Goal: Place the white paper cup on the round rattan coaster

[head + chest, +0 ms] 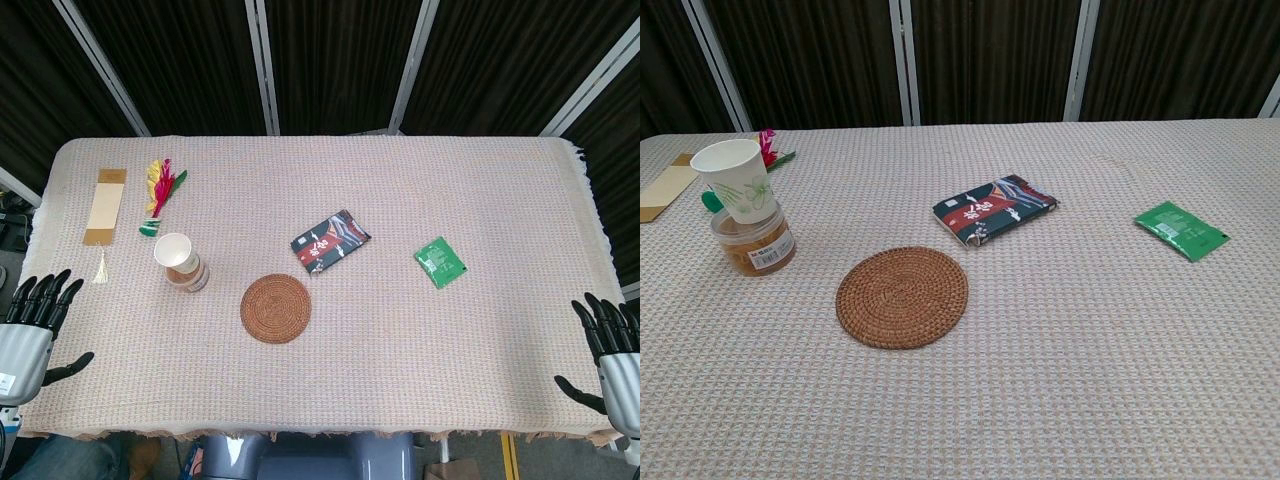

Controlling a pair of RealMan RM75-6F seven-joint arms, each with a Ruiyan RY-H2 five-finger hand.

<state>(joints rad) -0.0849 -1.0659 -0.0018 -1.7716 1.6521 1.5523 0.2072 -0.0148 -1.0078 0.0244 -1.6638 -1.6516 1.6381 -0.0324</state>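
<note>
The white paper cup (173,249) (738,180) stands upright on top of a small clear jar (190,274) (754,244) at the left of the table. To its right lies the round rattan coaster (275,308) (902,296), flat and bare. My left hand (35,325) hangs at the table's left front corner, fingers spread, holding nothing. My right hand (610,350) is at the right front corner, also with fingers apart and holding nothing. Neither hand shows in the chest view.
A dark printed packet (330,242) (994,208) lies behind the coaster and a green sachet (441,262) (1180,229) further right. A wooden bookmark with tassel (104,206) and a red-yellow feathered toy (161,186) sit at the back left.
</note>
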